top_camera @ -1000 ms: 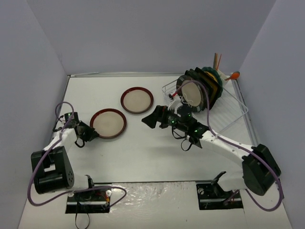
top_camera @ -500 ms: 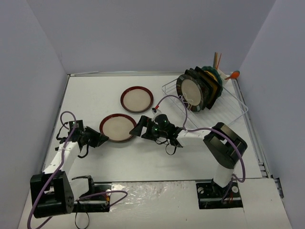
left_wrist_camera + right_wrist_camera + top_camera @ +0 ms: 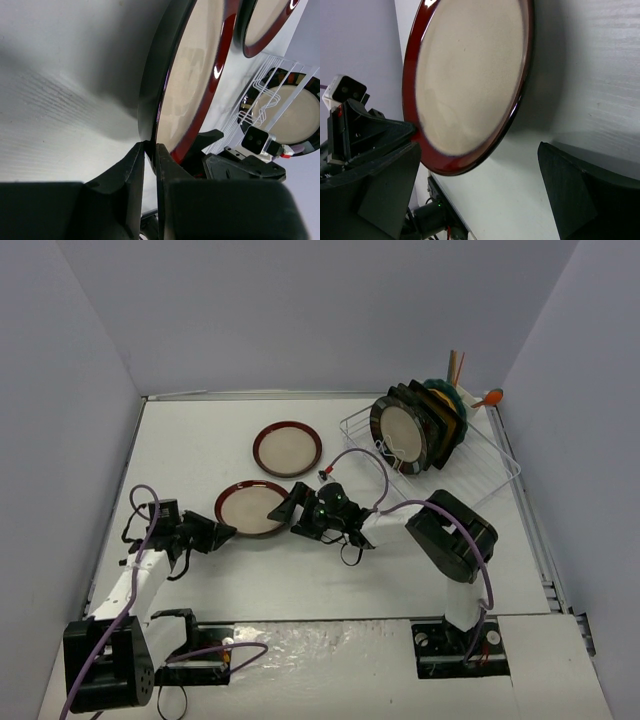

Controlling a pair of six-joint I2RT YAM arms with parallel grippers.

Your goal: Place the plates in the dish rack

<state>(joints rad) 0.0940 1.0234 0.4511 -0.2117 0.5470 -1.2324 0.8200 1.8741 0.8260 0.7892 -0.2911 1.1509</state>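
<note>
A round cream plate with a red-brown rim lies near the table's middle. My left gripper is shut on its left rim; in the left wrist view the fingertips pinch the plate's edge, which is tilted off the table. My right gripper is open at the plate's right side; in the right wrist view the plate's rim is between the spread jaws. A second red-brown plate lies further back. The dish rack at far right holds several upright plates, the striped-black one in front.
Utensils with wooden and orange handles stand at the rack's far corner. Cables trail from the right arm over the table. Grey walls enclose the table on three sides. The rack also shows in the left wrist view.
</note>
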